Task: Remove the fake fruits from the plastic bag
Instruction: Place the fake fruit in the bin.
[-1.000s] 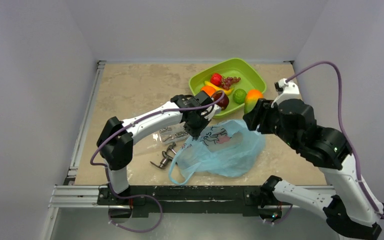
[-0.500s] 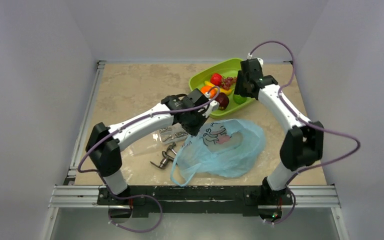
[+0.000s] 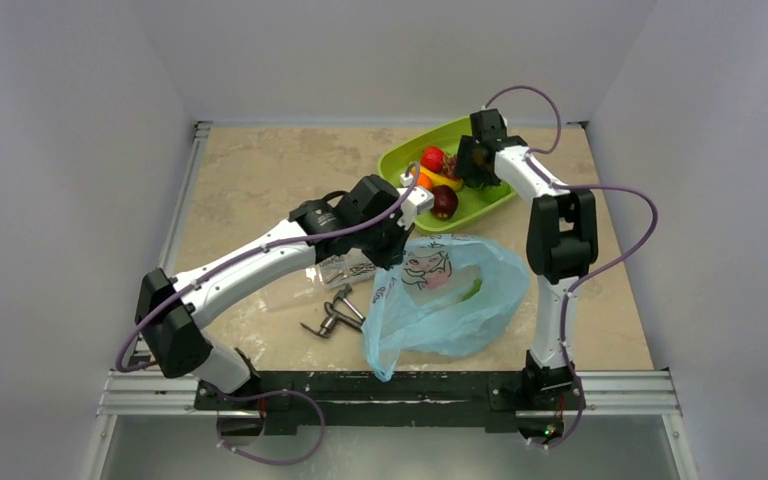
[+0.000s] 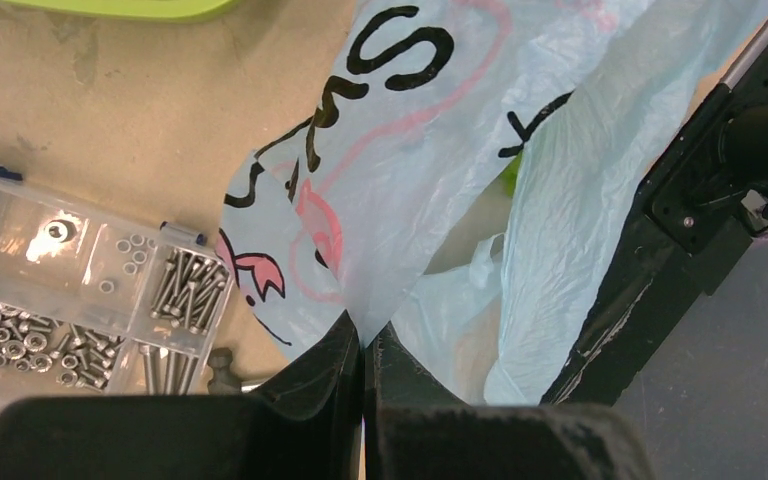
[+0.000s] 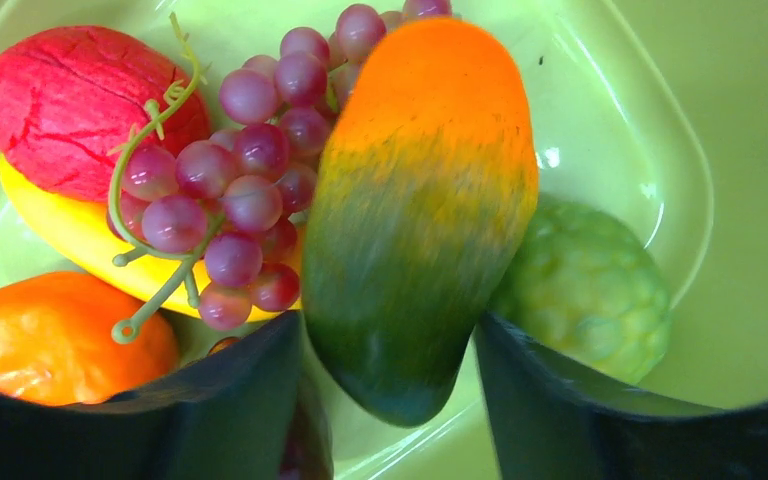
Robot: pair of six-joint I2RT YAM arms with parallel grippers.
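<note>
The light-blue plastic bag (image 3: pixel 460 300) lies at the table's near middle. My left gripper (image 3: pixel 397 258) is shut on its upper left edge, and the film is pinched between the jaws in the left wrist view (image 4: pixel 364 335). A green piece (image 3: pixel 473 290) shows through the bag. My right gripper (image 3: pixel 468 165) is over the green tray (image 3: pixel 505 150). In the right wrist view its fingers stand apart (image 5: pixel 388 320) with a blurred orange-green mango (image 5: pixel 420 200) between them. Red grapes (image 5: pixel 250 170), a red fruit (image 5: pixel 70 100), a banana (image 5: pixel 70 235), an orange (image 5: pixel 50 340) and a bumpy green fruit (image 5: pixel 590 290) lie in the tray.
A clear box of screws (image 3: pixel 345 268) lies just left of the bag under my left arm. Grey metal tools (image 3: pixel 335 312) lie nearer the front. A dark plum (image 3: pixel 444 202) sits at the tray's near end. The metal rail (image 3: pixel 360 385) runs along the front edge.
My right arm has swung from beside the bag to over the tray with the mango. My left gripper has lifted the bag's edge.
</note>
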